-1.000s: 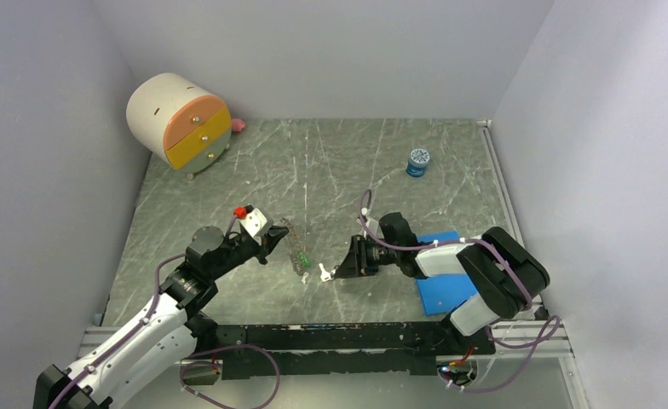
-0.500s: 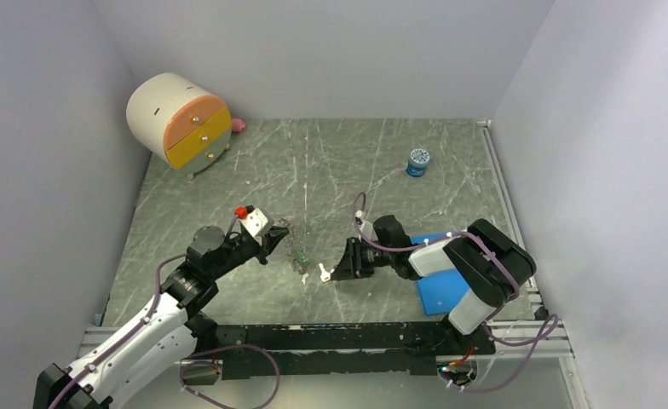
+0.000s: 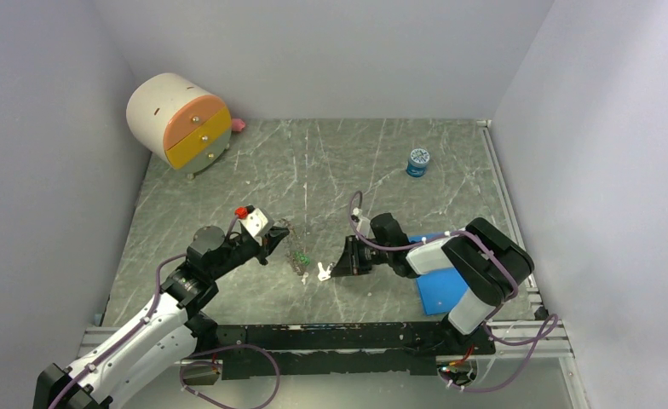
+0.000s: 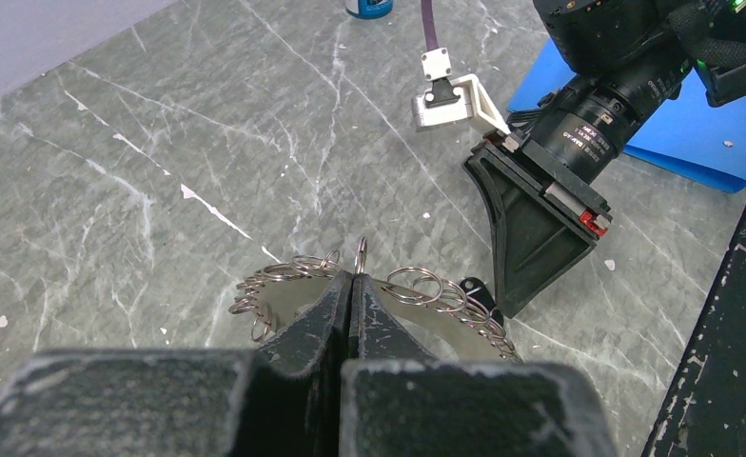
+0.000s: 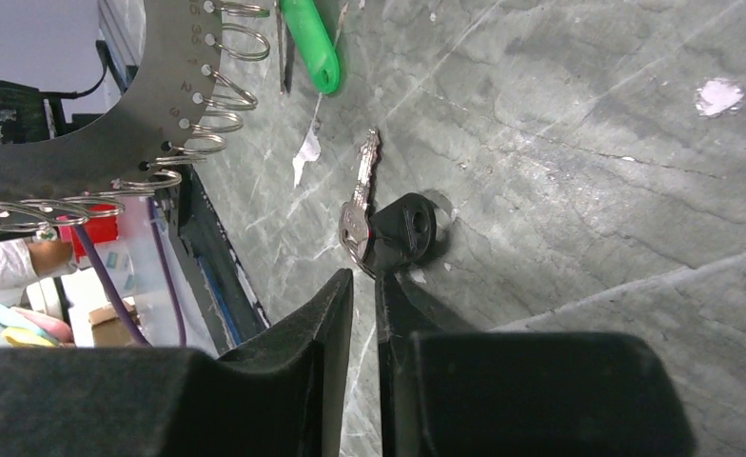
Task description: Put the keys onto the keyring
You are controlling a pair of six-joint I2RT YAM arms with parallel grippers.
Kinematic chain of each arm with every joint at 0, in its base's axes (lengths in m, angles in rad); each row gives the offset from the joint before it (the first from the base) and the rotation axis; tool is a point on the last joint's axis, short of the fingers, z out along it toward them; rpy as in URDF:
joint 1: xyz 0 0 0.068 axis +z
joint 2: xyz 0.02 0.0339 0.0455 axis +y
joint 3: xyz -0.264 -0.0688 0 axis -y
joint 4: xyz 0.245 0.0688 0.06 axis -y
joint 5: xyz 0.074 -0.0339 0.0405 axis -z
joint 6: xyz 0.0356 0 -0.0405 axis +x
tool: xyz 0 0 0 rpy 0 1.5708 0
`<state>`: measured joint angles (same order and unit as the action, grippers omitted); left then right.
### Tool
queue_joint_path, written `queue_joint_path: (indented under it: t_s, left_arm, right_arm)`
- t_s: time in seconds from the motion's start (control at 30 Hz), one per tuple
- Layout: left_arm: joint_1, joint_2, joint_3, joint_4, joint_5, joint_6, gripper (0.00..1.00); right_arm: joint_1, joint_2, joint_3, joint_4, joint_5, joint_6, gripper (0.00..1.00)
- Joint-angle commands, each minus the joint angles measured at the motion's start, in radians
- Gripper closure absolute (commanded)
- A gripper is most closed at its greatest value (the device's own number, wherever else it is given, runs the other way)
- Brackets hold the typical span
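two robot arms work over a grey marbled table, meeting a little toward its near edge, about midway between the left and right edges. the left gripper is pressed fully together on the keyring, a thin silvery hoop fringed with small wire loops, and holds it well above the table. a green-headed key hangs or lies at the hoop's edge; whether it is threaded on cannot be told. a black-headed key lies flat on the table just beside the hoop, its metal blade pointing toward the green one.

the right gripper is low over the table with its tips at the black head. its jaws are nearly together, a slim gap between them, and nothing sits in that gap; the head lies just outside the right-hand fingertip.

the step in hand looks like picking up the black-headed key. to do it well, the jaws likely need to part again, shift sideways so the plastic head sits squarely between the pads, then press low against the table, since the key is thin and flat. gripping the head leaves the blade and hole free for threading. the left arm should hold the hoop steady.
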<state>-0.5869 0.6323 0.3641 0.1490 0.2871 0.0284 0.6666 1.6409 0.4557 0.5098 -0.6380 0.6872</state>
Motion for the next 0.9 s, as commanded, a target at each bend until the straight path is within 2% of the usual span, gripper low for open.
queue_joint_path:
  t_s: [0.0,0.17,0.33,0.43,0.6,0.73,0.87]
  left_arm:
    - [-0.002,-0.009,0.005,0.055,0.014,-0.022,0.97]
    - [-0.002,-0.01,0.004,0.052,0.015,-0.056,0.98]
    - [-0.002,-0.015,0.0,0.05,0.012,-0.059,0.97]
    - [-0.002,-0.016,-0.001,0.05,0.013,-0.061,0.98]
    - [-0.001,-0.016,0.001,0.041,0.014,-0.062,0.97]
    - [-0.002,-0.014,0.0,0.044,0.009,-0.061,0.97]
    - [-0.001,-0.007,-0.003,0.054,0.019,-0.062,0.97]
  right_arm:
    - [0.013,-0.026,0.04,0.041,-0.041,-0.046,0.83]
    - [0.026,-0.051,0.047,0.045,-0.077,-0.083,0.88]
    - [0.03,-0.077,0.083,-0.045,-0.041,-0.155,0.87]
    - [0.031,-0.079,0.109,-0.12,0.002,-0.205,0.82]
    - [0.043,-0.078,0.137,-0.201,0.035,-0.269,0.66]
    - [0.077,-0.075,0.155,-0.246,0.063,-0.309,0.62]
    - [0.107,-0.073,0.161,-0.277,0.109,-0.327,0.64]
